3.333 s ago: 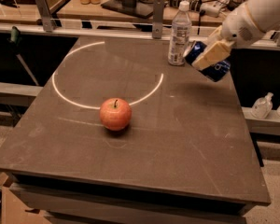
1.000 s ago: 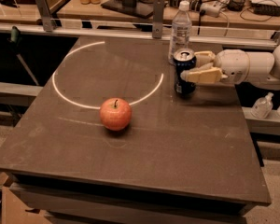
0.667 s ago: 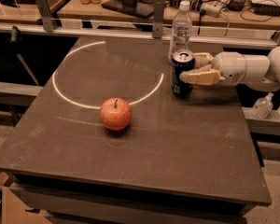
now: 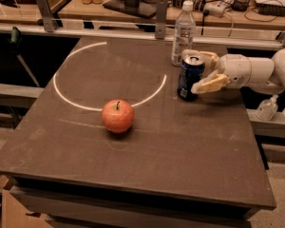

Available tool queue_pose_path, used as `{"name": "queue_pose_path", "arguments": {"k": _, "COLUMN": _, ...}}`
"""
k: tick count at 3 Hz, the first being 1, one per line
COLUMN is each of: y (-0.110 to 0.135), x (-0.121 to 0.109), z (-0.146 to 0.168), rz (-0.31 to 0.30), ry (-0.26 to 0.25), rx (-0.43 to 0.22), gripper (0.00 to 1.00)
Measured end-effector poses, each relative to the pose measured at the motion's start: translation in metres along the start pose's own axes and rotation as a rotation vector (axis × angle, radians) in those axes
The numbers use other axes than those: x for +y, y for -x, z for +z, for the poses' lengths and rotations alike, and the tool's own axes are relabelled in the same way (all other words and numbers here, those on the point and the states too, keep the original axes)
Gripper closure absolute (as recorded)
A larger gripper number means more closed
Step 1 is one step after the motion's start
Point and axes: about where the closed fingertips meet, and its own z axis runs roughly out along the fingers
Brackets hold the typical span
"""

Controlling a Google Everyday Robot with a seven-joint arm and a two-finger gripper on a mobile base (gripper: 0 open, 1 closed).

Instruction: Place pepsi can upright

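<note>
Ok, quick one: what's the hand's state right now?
The hand: on the right side of the upright pepsi can; open, not holding the can.

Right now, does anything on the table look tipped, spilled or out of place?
Nothing stands out. The can stands upright near the bottle, with the gripper at the can's side, and the apple sits intact.

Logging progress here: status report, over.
Gripper at right side of pepsi can. Can upright on table, water bottle just behind. Apple well apart.
</note>
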Motion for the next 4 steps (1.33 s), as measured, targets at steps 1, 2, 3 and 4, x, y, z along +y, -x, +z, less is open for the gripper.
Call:
{"name": "queue_pose_path", "arguments": {"k": 1, "y": 0.001, "x": 0.003, "z": -0.008, "rz": -0.002, "ry": -0.021, "rx": 0.017, "gripper": 0.0}}
{"name": "queue_pose_path", "arguments": {"k": 2, "y": 0.014, "x": 0.006, "z": -0.039, "rz": -0.03, "ry": -0.082, "rx": 0.106, "gripper": 0.0}}
{"name": "queue_pose_path", "arguments": {"k": 3, "y": 0.044, "x": 0.008, "z": -0.086, "rz": -0.078, "ry": -0.181, "rx": 0.245, "gripper": 0.0}}
{"name": "queue_pose_path", "arguments": {"k": 4, "y": 0.049, "x": 0.004, "z": -0.093, "rz": -0.092, "ry": -0.202, "rx": 0.26, "gripper": 0.0}}
